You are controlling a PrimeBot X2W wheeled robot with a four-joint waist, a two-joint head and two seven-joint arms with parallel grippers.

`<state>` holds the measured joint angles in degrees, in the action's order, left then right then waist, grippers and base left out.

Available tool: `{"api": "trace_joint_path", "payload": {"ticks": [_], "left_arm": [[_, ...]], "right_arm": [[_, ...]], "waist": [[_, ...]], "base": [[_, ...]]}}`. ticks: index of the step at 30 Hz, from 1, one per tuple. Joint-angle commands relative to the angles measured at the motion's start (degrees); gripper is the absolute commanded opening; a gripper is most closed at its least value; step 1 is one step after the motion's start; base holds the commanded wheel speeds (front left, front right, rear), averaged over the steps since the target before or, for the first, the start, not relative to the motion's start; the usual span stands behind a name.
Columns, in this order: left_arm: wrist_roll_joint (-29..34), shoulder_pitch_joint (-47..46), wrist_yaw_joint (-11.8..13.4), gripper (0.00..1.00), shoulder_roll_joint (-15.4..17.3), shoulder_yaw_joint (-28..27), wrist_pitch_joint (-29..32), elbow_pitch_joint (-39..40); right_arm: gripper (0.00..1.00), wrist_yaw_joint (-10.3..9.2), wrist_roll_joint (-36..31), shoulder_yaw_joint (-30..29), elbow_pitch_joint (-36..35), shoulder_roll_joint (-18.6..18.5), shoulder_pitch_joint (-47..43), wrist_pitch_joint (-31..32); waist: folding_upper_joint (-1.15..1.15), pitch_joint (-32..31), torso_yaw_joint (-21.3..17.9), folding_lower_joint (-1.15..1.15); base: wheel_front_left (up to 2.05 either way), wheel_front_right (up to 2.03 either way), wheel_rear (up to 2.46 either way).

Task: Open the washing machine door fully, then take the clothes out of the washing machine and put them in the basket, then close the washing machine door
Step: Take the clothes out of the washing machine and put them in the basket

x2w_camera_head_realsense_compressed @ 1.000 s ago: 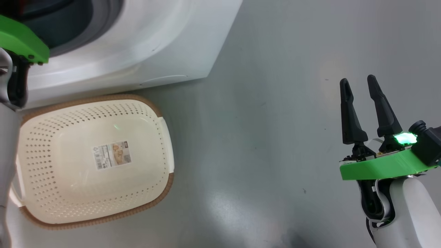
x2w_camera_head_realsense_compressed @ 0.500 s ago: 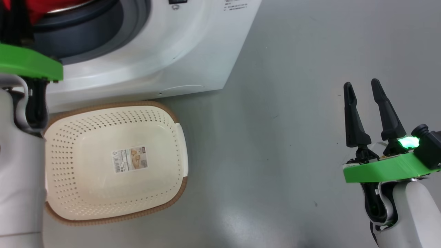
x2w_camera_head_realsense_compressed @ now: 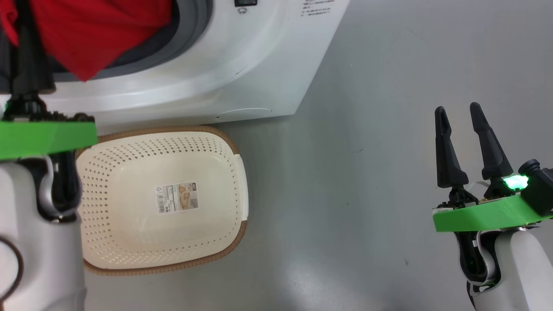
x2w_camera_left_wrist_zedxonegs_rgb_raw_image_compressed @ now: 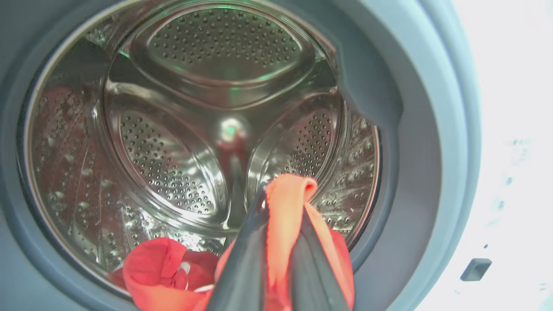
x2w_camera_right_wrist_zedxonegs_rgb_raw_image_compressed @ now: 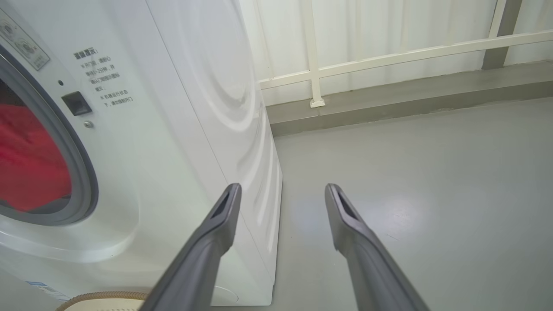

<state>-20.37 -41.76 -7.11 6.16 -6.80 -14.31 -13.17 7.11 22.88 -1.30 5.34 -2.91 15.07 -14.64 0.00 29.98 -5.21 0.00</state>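
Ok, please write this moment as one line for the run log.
stage: unloading | left gripper: shut on red garment at washing machine opening | right gripper: open, empty, above floor | basket: empty

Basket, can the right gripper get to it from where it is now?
Probably yes. Only bare floor lies between the open right gripper and the basket, and the washer stands beyond the basket, off that path. Whether the arm stretches that far I cannot tell.

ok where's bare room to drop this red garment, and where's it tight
Free: inside the basket, by the washing machine; the floor between basket and open right gripper. Crowded: the drum mouth, left gripper shut on the red garment.
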Motion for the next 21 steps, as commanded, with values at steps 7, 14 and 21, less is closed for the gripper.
{"api": "trace_joint_path", "payload": {"ticks": [7, 14, 21], "left_arm": [[0.26, 5.66, -0.36, 0.00, 0.19, -2.92, -0.69, 12.66], [0.27, 8.85, -0.37, 0.00, -1.38, -4.61, -0.69, 23.15], [0.58, 11.04, -0.37, 0.00, -2.58, -5.64, -0.69, 30.33]], "right_arm": [[1.00, 0.37, -0.87, 0.61, -1.79, 0.03, -1.42, -0.36], [1.00, 0.37, -0.74, 0.42, -1.68, 0.03, -1.29, -0.36], [1.00, 0.37, -0.70, 0.41, -1.78, 0.03, -1.20, -0.36]], "waist": [[0.00, 0.59, 0.43, 0.00], [0.00, 0.75, 0.59, 0.00], [0.00, 1.08, 0.74, 0.00]], "base": [[0.00, 0.00, 0.00], [0.00, 0.00, 0.00], [0.00, 0.00, 0.00]]}}
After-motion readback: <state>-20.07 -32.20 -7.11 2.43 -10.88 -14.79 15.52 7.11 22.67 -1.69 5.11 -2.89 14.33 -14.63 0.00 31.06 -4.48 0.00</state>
